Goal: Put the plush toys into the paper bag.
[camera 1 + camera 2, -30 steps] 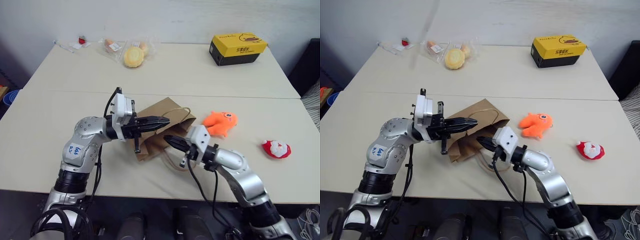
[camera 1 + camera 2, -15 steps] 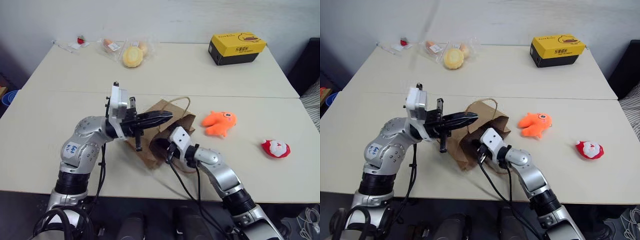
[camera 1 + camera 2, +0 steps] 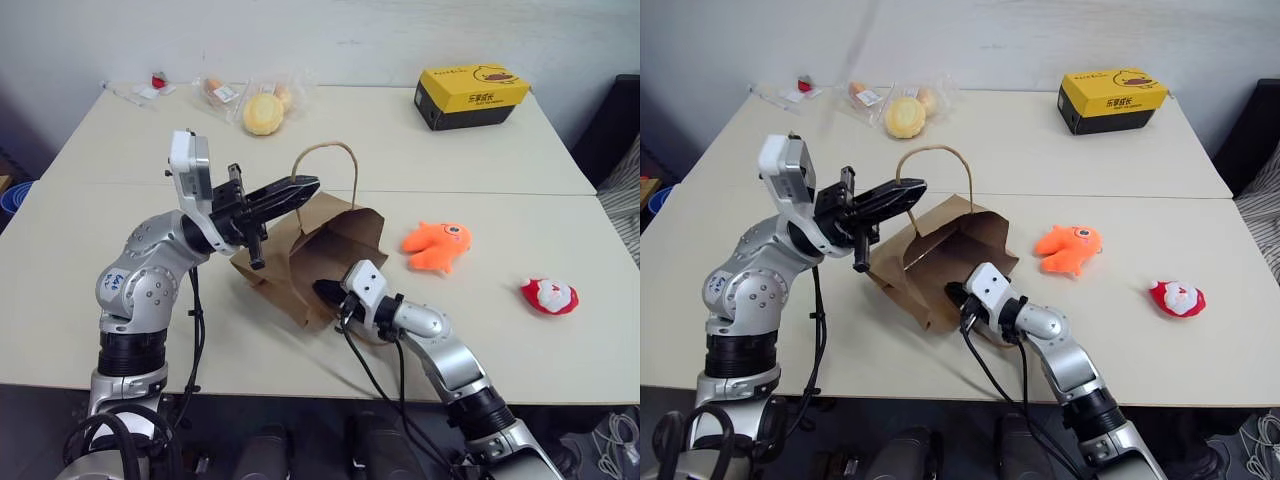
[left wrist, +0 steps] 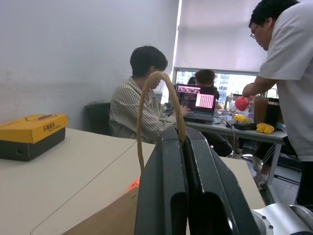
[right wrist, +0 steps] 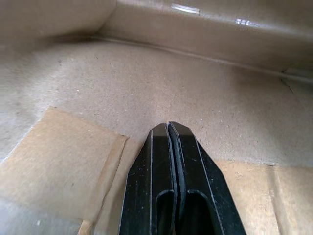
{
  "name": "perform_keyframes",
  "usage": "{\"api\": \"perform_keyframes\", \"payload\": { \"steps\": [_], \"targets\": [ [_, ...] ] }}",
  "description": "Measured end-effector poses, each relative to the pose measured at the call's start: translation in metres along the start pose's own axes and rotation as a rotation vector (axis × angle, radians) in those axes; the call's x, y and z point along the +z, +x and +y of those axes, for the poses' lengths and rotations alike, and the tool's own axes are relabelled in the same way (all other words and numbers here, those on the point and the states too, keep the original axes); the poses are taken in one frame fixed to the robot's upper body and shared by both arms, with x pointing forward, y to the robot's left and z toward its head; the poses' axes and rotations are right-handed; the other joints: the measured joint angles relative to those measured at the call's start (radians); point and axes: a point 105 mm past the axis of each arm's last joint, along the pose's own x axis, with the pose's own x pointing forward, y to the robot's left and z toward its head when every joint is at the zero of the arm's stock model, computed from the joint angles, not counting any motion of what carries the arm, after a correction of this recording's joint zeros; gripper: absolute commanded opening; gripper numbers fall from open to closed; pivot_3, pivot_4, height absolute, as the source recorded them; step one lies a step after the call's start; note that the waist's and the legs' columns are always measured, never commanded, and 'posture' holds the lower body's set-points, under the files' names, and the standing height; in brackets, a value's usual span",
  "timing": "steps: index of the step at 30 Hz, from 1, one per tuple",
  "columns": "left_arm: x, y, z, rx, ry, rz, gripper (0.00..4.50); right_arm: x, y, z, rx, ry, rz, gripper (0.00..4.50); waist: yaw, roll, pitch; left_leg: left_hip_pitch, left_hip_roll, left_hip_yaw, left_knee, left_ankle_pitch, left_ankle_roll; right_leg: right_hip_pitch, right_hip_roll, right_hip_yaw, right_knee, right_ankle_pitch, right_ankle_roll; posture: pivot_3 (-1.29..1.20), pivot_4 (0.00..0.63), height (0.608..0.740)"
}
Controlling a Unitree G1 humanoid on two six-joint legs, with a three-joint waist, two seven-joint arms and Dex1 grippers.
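The brown paper bag (image 3: 318,250) lies near the table's front, its mouth pulled open toward me. My left gripper (image 3: 306,184) is raised above it, shut on one twine handle (image 4: 143,105), which loops up over the black fingers. My right gripper (image 3: 321,291) is shut with nothing in it. It reaches into the bag's mouth, its tips close over the inner paper wall (image 5: 146,83). The orange fish plush toy (image 3: 437,245) lies just right of the bag. The red-and-white plush toy (image 3: 550,296) sits farther right, near the front edge.
A yellow and black box (image 3: 472,95) stands at the back right. Wrapped snacks, among them a yellow bun (image 3: 263,113), lie at the back left. A seam (image 3: 500,196) crosses the table behind the bag. People sit and stand (image 4: 146,103) beyond the table.
My left gripper has risen and swung left with the handle, lifting the bag's top side and opening its mouth. My right gripper has gone down and into the opening.
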Motion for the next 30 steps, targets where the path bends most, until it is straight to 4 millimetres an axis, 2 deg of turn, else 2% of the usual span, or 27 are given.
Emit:
{"api": "perform_keyframes", "payload": {
  "steps": [2, 4, 5, 7, 12, 14, 16, 18, 21, 22, 25, 28, 30],
  "targets": [
    [-0.005, 0.003, -0.003, -0.012, -0.012, 0.007, 0.0, 0.01, -0.004, 0.002, 0.023, 0.03, -0.046, 0.57, -0.003, 0.0, 0.0, 0.0, 0.0, 0.0, 0.0, 0.0, 0.0, 0.0, 0.0, 0.0, 0.0, 0.0, 0.0, 0.0, 0.15, 0.74],
    [-0.008, 0.006, -0.005, -0.021, -0.016, 0.01, 0.0, 0.022, -0.008, 0.004, 0.054, 0.003, -0.078, 1.18, -0.005, 0.0, 0.0, 0.0, 0.0, 0.0, 0.0, 0.0, 0.0, 0.0, 0.0, 0.0, 0.0, 0.0, 0.0, 0.0, 0.15, 0.74],
    [-0.009, 0.007, -0.006, -0.023, -0.015, 0.012, 0.0, 0.027, -0.013, 0.004, 0.063, -0.007, -0.091, 1.65, -0.005, 0.0, 0.0, 0.0, 0.0, 0.0, 0.0, 0.0, 0.0, 0.0, 0.0, 0.0, 0.0, 0.0, 0.0, 0.0, 0.15, 0.74],
    [-0.012, 0.008, -0.006, -0.024, -0.012, 0.023, 0.0, 0.033, -0.025, 0.002, 0.067, -0.016, -0.113, 2.28, -0.004, 0.0, 0.0, 0.0, 0.0, -0.001, 0.0, 0.0, 0.0, 0.0, 0.0, -0.001, 0.0, 0.0, 0.0, 0.0, 0.15, 0.74],
    [-0.023, 0.006, -0.008, -0.023, -0.017, 0.054, 0.0, 0.05, -0.067, 0.0, 0.055, -0.011, -0.202, 3.94, -0.002, 0.0, 0.0, 0.0, 0.0, -0.001, -0.001, 0.0, 0.0, 0.001, 0.0, -0.001, -0.001, 0.0, 0.0, 0.0, 0.15, 0.74],
    [-0.028, 0.007, -0.01, -0.039, -0.011, 0.073, 0.0, 0.058, -0.099, -0.006, -0.002, -0.031, -0.229, 4.48, 0.006, 0.0, 0.0, 0.0, 0.0, -0.001, -0.001, 0.0, 0.0, 0.002, 0.0, -0.001, -0.002, 0.0, 0.0, 0.0, 0.15, 0.74],
    [-0.031, 0.007, -0.01, -0.042, -0.006, 0.086, 0.0, 0.061, -0.122, -0.013, -0.07, -0.062, -0.23, 4.48, 0.013, 0.0, 0.0, 0.001, 0.0, -0.001, -0.001, -0.001, 0.0, 0.003, 0.0, -0.001, -0.005, 0.0, 0.0, 0.0, 0.15, 0.74],
    [-0.034, 0.006, -0.008, -0.04, -0.006, 0.093, 0.0, 0.056, -0.146, -0.02, -0.158, -0.082, -0.196, 4.48, 0.018, 0.0, 0.0, 0.002, 0.0, -0.001, -0.001, -0.001, 0.001, 0.003, 0.0, -0.001, -0.006, 0.0, 0.0, 0.0, 0.15, 0.74],
    [-0.037, 0.005, -0.006, -0.032, 0.002, 0.106, 0.0, 0.039, -0.187, -0.031, -0.322, -0.124, -0.112, 4.48, 0.02, 0.0, 0.0, 0.001, 0.0, -0.001, -0.001, -0.001, 0.001, 0.003, 0.0, 0.0, -0.006, 0.0, 0.0, 0.0, 0.15, 0.74],
    [-0.037, 0.005, -0.007, -0.038, 0.009, 0.109, 0.0, 0.029, -0.209, -0.037, -0.41, -0.151, -0.06, 4.48, 0.02, 0.0, 0.0, 0.002, 0.0, 0.0, -0.001, -0.001, 0.002, 0.004, 0.0, 0.0, -0.006, 0.0, 0.0, 0.0, 0.15, 0.74],
    [-0.039, 0.004, -0.006, -0.039, 0.007, 0.11, 0.0, 0.002, -0.245, -0.036, -0.508, -0.19, 0.073, 4.48, 0.02, 0.0, 0.0, 0.003, 0.0, 0.001, -0.001, -0.003, 0.004, 0.004, 0.0, 0.001, -0.006, 0.0, 0.0, 0.0, 0.15, 0.74],
    [-0.041, 0.003, -0.004, -0.038, 0.002, 0.117, 0.0, -0.02, -0.261, -0.031, -0.534, -0.245, 0.196, 4.48, 0.016, 0.0, 0.0, 0.004, 0.0, 0.002, -0.001, -0.003, 0.004, 0.004, 0.001, 0.002, -0.005, 0.0, 0.0, 0.0, 0.15, 0.74],
    [-0.043, 0.003, -0.005, -0.046, 0.002, 0.125, 0.0, -0.022, -0.262, -0.034, -0.536, -0.312, 0.235, 4.48, 0.009, 0.001, 0.0, 0.005, 0.0, 0.004, -0.001, -0.003, 0.004, 0.004, 0.001, 0.005, -0.004, 0.0, 0.0, 0.0, 0.15, 0.74]
  ]
}}
